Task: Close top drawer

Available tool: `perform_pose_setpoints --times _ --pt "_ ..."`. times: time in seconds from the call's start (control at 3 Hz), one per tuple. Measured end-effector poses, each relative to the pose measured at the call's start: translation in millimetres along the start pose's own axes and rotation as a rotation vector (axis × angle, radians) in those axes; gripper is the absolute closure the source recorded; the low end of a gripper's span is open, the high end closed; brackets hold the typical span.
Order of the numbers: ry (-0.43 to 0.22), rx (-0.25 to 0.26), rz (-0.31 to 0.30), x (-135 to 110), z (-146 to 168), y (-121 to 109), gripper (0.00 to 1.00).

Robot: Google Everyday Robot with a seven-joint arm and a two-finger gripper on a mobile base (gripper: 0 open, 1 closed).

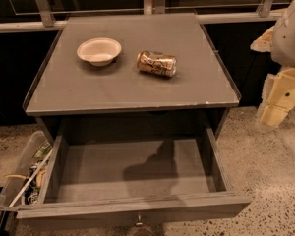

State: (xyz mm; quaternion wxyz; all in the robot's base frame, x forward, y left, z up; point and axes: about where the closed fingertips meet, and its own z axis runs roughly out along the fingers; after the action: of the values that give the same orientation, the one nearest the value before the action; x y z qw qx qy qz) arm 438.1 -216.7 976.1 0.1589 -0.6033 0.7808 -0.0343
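Observation:
The top drawer (132, 168) of a grey cabinet is pulled far out toward me. It is wide and shallow, plain grey inside, with nothing in it but a shadow. Its flat front (88, 214) runs along the bottom edge of the view, with a small round metal knob (139, 223) at its middle. My gripper (274, 116) is the cream-coloured end of the white arm (291, 31) at the right edge. It hangs beside the cabinet's right side, above the floor, apart from the drawer and higher than its front.
On the cabinet top (196, 87) stand a white bowl (99, 50) and a gold can (157, 63) lying on its side. A clear plastic bin (19, 176) with rubbish sits left of the drawer. Speckled floor (265, 181) lies to the right. A rail (19, 26) runs behind.

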Motion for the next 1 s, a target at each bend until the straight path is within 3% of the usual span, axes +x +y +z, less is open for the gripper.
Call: perform_pose_setpoints --times 0.67,1.0 --pt "-0.010 -0.005 -0.011 -2.9 6.1 6.1 0.00" --pt "-0.036 -0.026 -0.030 -7.1 18.3 22.8 0.00"
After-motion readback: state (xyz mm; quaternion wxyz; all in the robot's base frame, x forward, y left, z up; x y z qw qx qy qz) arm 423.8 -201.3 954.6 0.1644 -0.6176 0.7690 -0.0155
